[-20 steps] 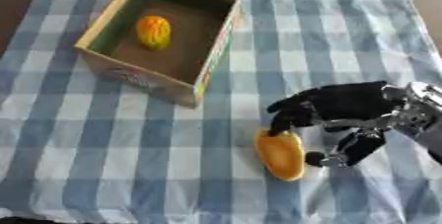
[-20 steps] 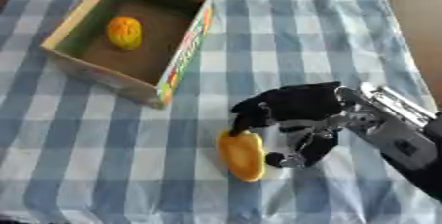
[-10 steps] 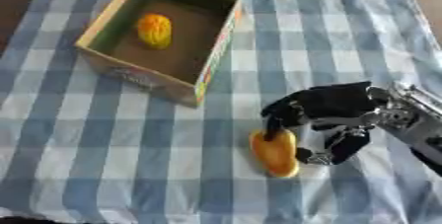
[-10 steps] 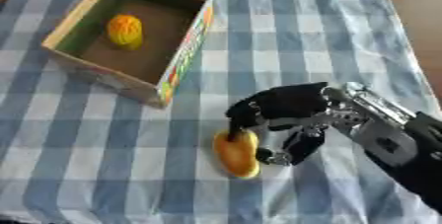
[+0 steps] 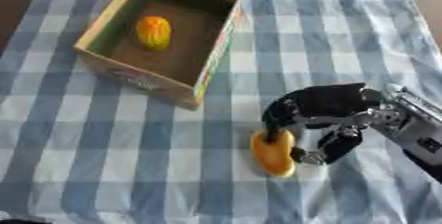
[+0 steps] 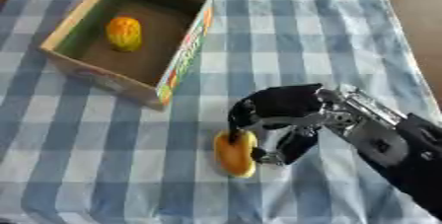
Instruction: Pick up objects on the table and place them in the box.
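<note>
One right hand (image 5: 321,114) curls around the bread bun (image 5: 273,152), fingers hiding its right edge.

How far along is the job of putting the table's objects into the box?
Done: one yellow-orange fruit already lies in the box. In hand: the right hand is curled around the yellow object, which lies on the checked cloth. Left: lifting it and placing it in the box.
</note>
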`<state>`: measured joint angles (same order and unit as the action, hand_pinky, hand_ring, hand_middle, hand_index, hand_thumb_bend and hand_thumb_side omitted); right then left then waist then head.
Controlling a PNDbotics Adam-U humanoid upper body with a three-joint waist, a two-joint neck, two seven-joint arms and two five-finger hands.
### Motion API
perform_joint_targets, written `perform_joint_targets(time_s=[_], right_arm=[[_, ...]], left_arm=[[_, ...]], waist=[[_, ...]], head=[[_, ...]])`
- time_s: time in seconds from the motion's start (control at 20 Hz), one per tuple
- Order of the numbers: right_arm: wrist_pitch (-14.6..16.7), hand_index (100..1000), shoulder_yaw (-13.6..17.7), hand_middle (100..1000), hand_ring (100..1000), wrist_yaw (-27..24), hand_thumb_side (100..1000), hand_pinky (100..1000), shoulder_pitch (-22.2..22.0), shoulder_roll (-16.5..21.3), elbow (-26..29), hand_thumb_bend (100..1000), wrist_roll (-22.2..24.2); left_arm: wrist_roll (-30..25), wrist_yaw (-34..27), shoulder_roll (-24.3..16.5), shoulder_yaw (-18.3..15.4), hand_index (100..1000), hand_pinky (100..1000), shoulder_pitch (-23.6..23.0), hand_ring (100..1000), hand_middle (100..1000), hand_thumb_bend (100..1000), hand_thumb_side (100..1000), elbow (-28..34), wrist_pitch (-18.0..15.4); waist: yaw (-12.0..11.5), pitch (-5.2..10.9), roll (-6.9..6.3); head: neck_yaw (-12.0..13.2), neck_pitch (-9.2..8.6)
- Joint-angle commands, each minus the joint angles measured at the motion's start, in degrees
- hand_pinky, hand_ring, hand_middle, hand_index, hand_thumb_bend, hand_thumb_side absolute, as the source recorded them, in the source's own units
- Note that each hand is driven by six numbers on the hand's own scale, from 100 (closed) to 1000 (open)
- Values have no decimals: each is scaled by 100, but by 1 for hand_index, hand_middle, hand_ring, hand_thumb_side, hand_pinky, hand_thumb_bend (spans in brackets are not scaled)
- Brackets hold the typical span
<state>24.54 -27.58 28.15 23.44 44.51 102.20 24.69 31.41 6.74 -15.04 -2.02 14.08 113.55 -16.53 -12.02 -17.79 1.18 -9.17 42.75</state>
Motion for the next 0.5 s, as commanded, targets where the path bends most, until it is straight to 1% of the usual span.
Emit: perform_joint_targets(time_s=[0.05, 0.25, 0.5], right_arm=[[-116, 560, 25, 526, 792, 24, 130, 762, 73, 32, -81, 100, -389], [-160, 532, 44, 525, 784, -111, 108, 756, 99, 64, -25, 100, -728], [-210, 519, 174, 522, 779, -321, 110, 757, 126, 241, 290, 100, -863]], left_arm=[[14, -8, -41, -53, 810, 773, 42, 746, 668, 229, 513, 104, -8], [13, -9, -48, -60, 810, 773, 39, 746, 667, 228, 514, 104, 1], [17, -7, -62, -72, 810, 774, 18, 745, 666, 227, 515, 104, 15]], waist=[[-12, 76, -8], [-5, 80, -1], [31, 104, 2]], head=[[-11, -41], [0, -54], [12, -47]])
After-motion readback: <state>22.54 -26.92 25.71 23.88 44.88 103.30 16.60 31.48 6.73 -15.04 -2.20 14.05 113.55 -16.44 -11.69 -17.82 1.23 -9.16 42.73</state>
